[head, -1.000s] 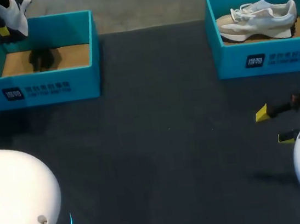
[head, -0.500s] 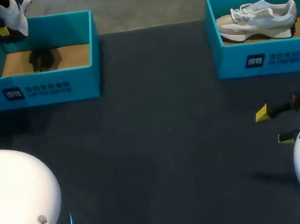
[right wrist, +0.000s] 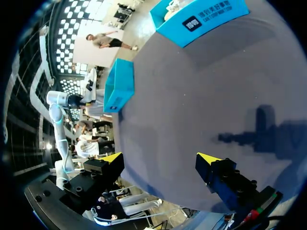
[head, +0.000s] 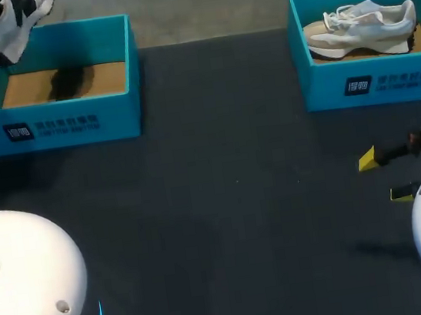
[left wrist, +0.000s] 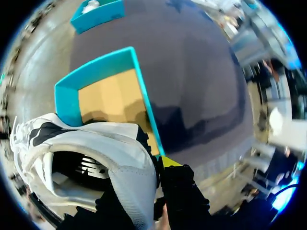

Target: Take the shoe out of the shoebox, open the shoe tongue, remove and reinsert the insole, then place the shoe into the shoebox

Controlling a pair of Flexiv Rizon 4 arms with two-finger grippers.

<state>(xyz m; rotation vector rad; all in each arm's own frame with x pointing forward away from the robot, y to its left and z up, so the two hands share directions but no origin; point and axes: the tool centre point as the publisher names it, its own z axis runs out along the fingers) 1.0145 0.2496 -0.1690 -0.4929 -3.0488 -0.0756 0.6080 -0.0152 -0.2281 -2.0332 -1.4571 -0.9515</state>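
Where two shoeboxes (head: pixel 59 125) (head: pixel 371 83) stand, two shoes (head: pixel 10 21) (head: pixel 364 24) show.

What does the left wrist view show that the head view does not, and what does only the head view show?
Only the left wrist view: the dark opening of the shoe seen from close by, and the left gripper shut on its heel. Only the head view: the right gripper, open above the table, and plainly a second shoe. Both: the shoe held up at a corner of the left shoebox, whose cardboard bottom is bare, and the right shoebox.
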